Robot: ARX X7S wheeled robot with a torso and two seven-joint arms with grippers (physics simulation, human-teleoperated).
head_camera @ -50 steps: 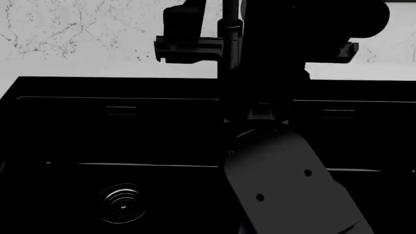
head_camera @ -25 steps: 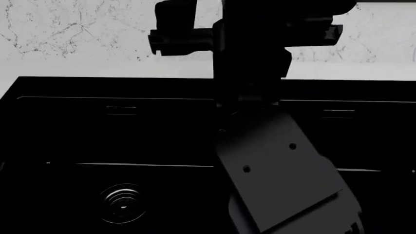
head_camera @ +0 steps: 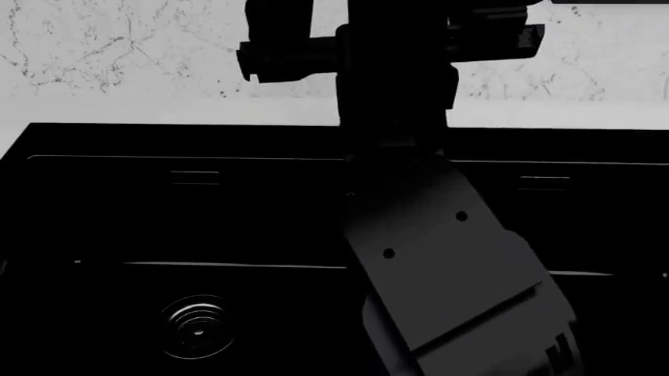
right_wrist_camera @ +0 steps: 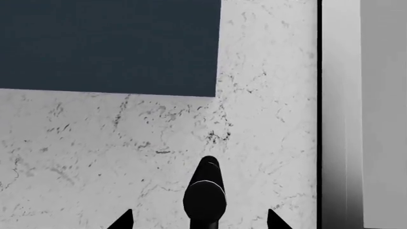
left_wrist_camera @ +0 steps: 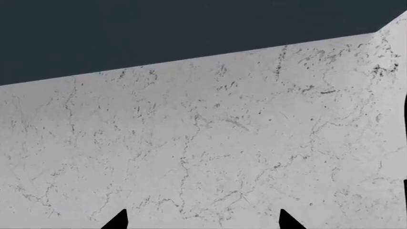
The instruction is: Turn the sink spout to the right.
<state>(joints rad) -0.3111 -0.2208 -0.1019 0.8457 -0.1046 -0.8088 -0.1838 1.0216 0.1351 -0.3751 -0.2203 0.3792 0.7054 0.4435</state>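
Sink spout mostly hidden behind the dark right arm.

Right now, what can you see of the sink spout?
Little. In the right wrist view, the sink spout shows as a slim, glossy black rounded tube between the right hand fingertips, against the marble wall; whether they touch it is unclear. In the head view it merges into dark arm silhouettes above the sink.

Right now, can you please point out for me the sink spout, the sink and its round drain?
sink spout (right_wrist_camera: pixel 205 195): right wrist view, on the rounded black tube between the fingers.
sink (head_camera: pixel 209 141): head view, on the black back rim below the white counter.
drain (head_camera: pixel 196 326): head view, on the ringed metal centre.
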